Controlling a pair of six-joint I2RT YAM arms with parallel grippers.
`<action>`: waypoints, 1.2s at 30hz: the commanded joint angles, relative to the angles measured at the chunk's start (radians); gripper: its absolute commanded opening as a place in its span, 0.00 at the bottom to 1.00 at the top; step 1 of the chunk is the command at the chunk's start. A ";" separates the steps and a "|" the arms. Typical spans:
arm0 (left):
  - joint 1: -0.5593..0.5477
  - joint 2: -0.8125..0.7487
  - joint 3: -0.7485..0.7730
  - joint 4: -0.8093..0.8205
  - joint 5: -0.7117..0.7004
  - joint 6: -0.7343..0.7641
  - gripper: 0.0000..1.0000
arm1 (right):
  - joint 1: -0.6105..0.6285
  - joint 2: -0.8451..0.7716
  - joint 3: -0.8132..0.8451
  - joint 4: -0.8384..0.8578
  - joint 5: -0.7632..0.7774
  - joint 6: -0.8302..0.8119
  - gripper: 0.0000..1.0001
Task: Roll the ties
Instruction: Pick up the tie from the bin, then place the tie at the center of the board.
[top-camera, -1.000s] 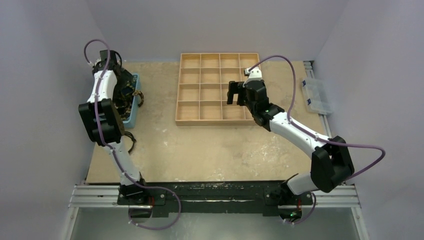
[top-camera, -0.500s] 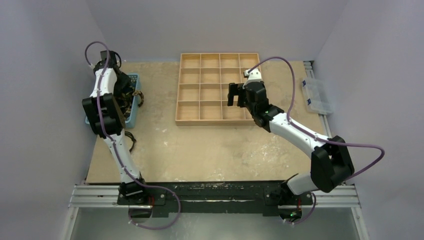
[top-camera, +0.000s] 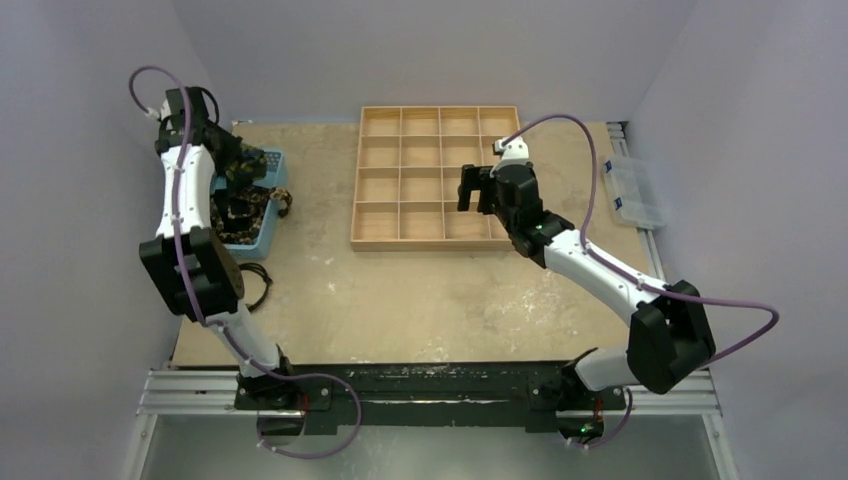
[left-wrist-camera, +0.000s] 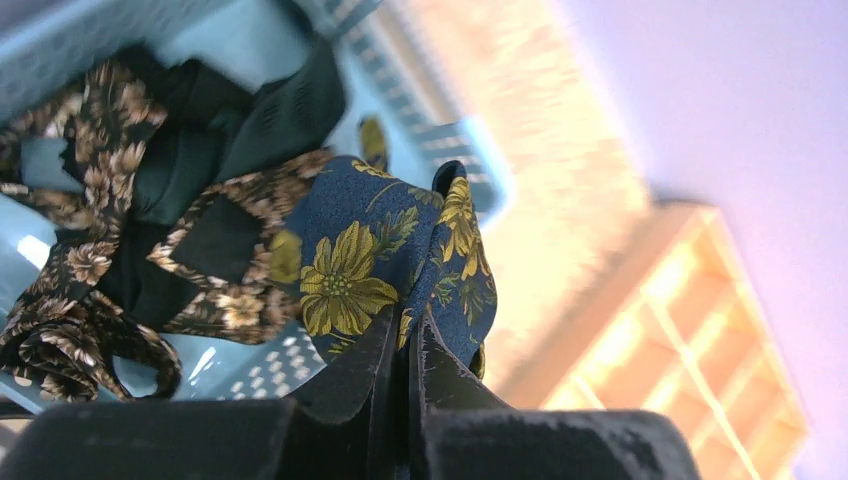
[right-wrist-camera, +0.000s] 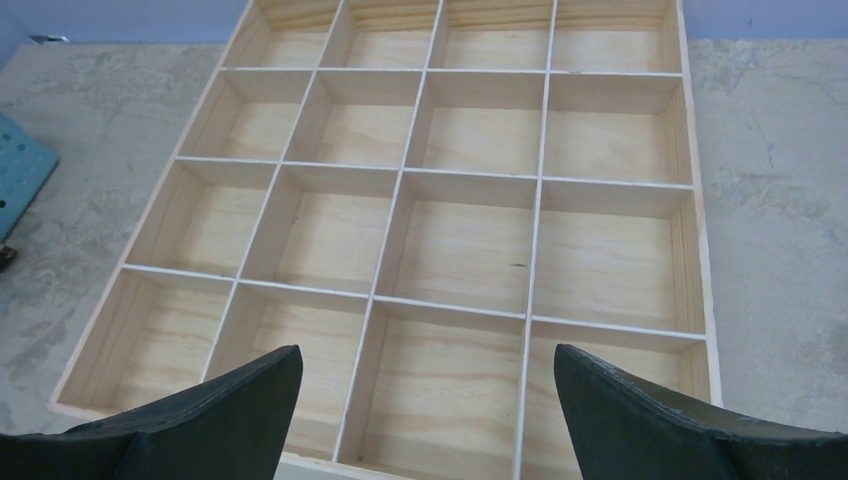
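A navy tie (left-wrist-camera: 390, 250) printed with yellow flowers is bunched into a fold and pinched between the two fingers of the left end effector (left-wrist-camera: 408, 330), which is closed tight on the cloth. Just behind it, more ties (left-wrist-camera: 100, 200), black with brown-gold flowers, lie in a tangled heap inside a light blue plastic basket (left-wrist-camera: 250, 40) with perforated sides. One end of the held tie runs down into that heap.

From the overhead camera, the basket (top-camera: 277, 170) sits on the surface (top-camera: 420, 300) well to the left of a wooden tray (top-camera: 356, 180), and a scrap of patterned cloth hangs over the basket rim on the side facing the tray. The tray is divided into sixteen square compartments, four by four, and lies at the far middle of the surface.

The right end effector (right-wrist-camera: 425, 350) hovers over the near right part of the tray with its fingers spread wide apart, gripping nothing.

A thin black cable (top-camera: 262, 285) loops on the surface nearer than the basket, left of the tray. A clear plastic box (top-camera: 630, 195) rests to the right of the tray, past the surface edge.
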 joint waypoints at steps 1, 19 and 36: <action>-0.077 -0.247 0.087 0.086 0.066 0.074 0.00 | -0.001 -0.073 -0.004 0.015 -0.029 0.023 0.98; -0.569 -0.725 -0.083 0.105 0.610 0.211 0.00 | -0.001 -0.322 -0.138 0.021 -0.304 0.061 0.98; -0.646 -0.998 -0.436 -0.006 0.358 0.151 0.00 | -0.002 -0.587 -0.070 -0.367 -0.254 0.111 0.98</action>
